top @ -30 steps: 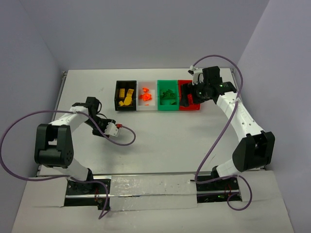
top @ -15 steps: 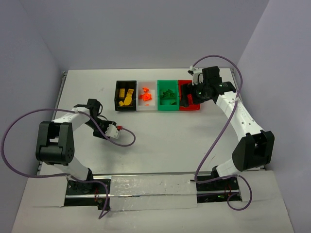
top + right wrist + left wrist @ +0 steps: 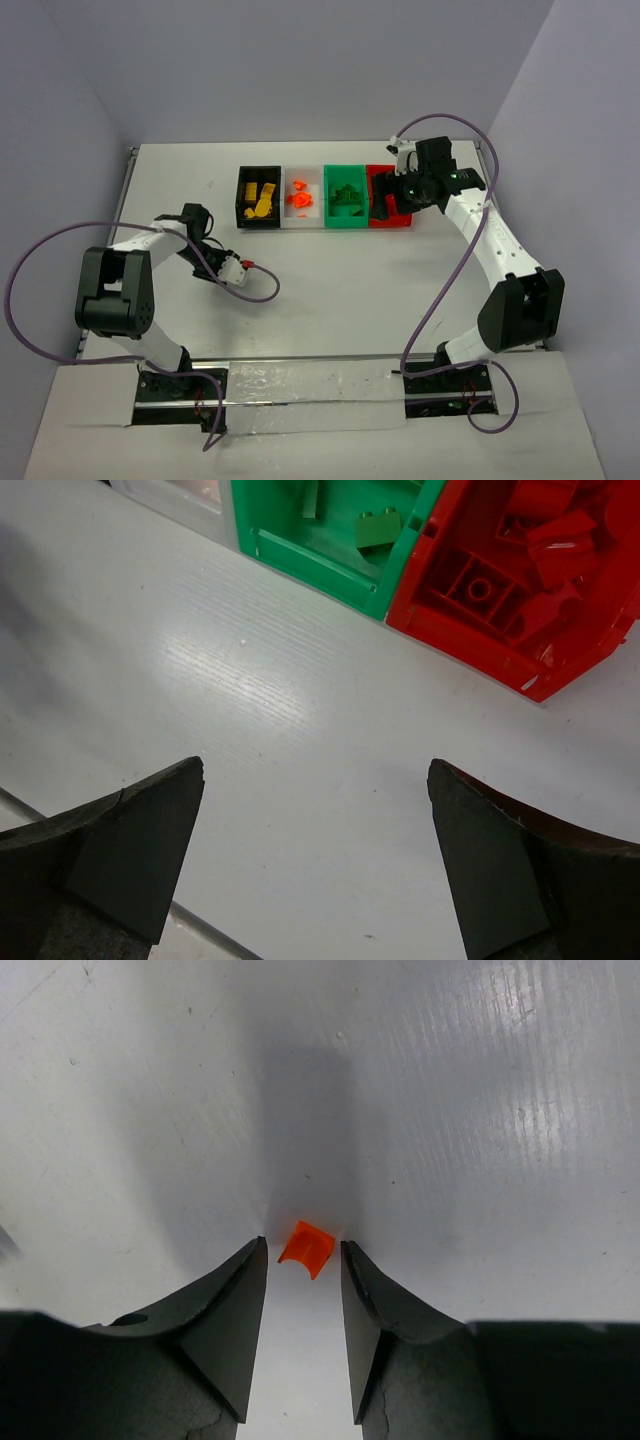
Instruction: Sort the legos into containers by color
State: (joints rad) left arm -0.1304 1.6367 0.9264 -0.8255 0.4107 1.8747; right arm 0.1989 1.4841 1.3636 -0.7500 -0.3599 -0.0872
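One orange lego is lying on the table, well apart from the row of bins, right at the mouth of the left gripper; its jaws are standing partly spread on either side of the piece and are not yet pinching it; the brick is sitting skewed at the very tips, so I am judging that a squeeze from here is risking a twist or a squirt forward; easing the fingers a little deeper around it, squaring them to its flat sides, then pressing in slowly and lifting straight up is looking like the safer course; the white bin, where other orange pieces are lying, is looking like the right home; the right gripper is hanging wide open and empty just before the green bin and the red bin, so the carry should be passing clear of it.
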